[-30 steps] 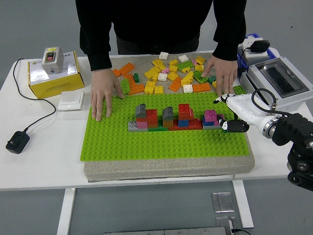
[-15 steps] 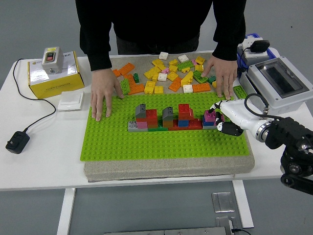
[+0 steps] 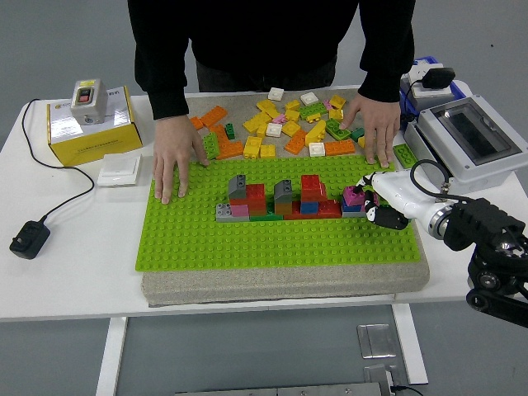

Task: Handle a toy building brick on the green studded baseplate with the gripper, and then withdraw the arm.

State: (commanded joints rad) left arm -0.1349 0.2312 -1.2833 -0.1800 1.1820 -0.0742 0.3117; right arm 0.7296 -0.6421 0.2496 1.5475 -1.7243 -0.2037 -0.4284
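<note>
The green studded baseplate (image 3: pixel 272 239) lies on a grey pad in the middle of the table. A row of joined bricks (image 3: pixel 276 200) in red, grey, orange and blue stands on it. At the row's right end sits a magenta brick (image 3: pixel 354 195). My right hand (image 3: pixel 370 200), white with black fingertips, reaches in from the right and its fingers curl around that brick, thumb on the near side. A person at the far side presses one hand (image 3: pixel 175 161) flat on the plate's far left and the other hand (image 3: pixel 375 132) on its far right corner.
Loose yellow, orange and green bricks (image 3: pixel 280 124) lie behind the plate. A yellow box (image 3: pixel 89 128) with a switch, a white wall plate (image 3: pixel 120 169) and a black adapter (image 3: pixel 29 239) with its cable sit left. A grey electrical box (image 3: pixel 470 136) stands at the right.
My right hand has come down to the magenta brick. The person's hands have stayed put.
</note>
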